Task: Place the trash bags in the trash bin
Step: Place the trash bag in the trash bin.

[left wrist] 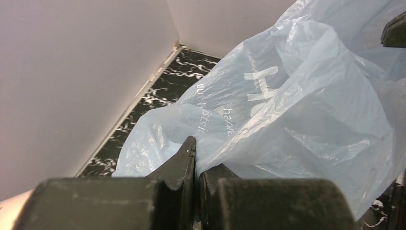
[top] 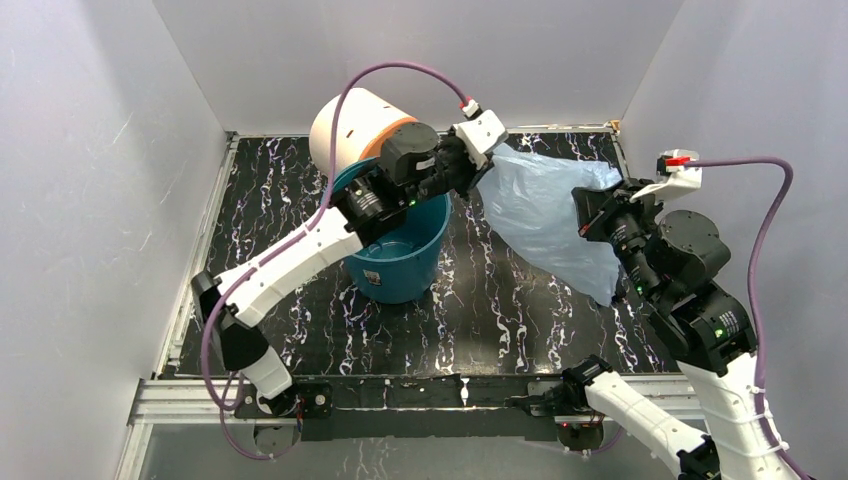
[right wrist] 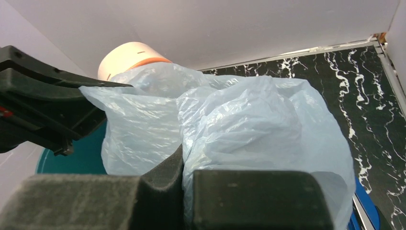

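Observation:
The pale blue trash bag (top: 545,215) hangs stretched in the air between my two grippers, right of the teal trash bin (top: 400,262). My left gripper (top: 478,172) is shut on the bag's left edge, above the bin's far right rim. My right gripper (top: 590,215) is shut on the bag's right side. In the left wrist view the bag (left wrist: 297,110) shows white lettering and is pinched between the fingers (left wrist: 184,160). In the right wrist view the bag (right wrist: 249,120) fills the middle, with the bin (right wrist: 72,160) behind it at the left.
A cream and orange drum-shaped box (top: 355,128) lies behind the bin, also in the right wrist view (right wrist: 127,55). A small dark blue object (right wrist: 356,213) lies on the black marbled table (top: 490,310) at lower right. White walls close in on three sides.

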Tool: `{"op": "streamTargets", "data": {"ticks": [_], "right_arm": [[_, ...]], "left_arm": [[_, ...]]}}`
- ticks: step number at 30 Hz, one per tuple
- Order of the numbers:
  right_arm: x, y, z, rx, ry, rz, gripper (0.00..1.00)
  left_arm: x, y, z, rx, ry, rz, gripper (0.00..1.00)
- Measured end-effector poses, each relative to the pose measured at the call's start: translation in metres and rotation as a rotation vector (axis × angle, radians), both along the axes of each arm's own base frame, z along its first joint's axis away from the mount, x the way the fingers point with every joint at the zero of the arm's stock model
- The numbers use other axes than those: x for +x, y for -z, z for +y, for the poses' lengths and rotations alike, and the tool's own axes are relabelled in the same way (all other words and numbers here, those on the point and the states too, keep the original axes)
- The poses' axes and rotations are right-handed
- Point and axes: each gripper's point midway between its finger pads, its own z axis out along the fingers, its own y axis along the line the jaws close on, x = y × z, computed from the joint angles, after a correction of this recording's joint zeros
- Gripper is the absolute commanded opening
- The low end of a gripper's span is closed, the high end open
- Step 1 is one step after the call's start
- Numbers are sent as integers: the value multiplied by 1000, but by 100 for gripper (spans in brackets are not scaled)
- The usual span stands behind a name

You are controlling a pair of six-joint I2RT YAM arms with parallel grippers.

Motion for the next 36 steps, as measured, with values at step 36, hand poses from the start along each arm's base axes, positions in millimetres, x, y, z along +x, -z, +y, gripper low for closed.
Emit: {"op": "streamTargets", "data": {"ticks": [36], "right_arm": [[64,43,82,-54,-206,193,7]], "left_arm": [[-39,-142,151,-146,-350,-109,0]]}}
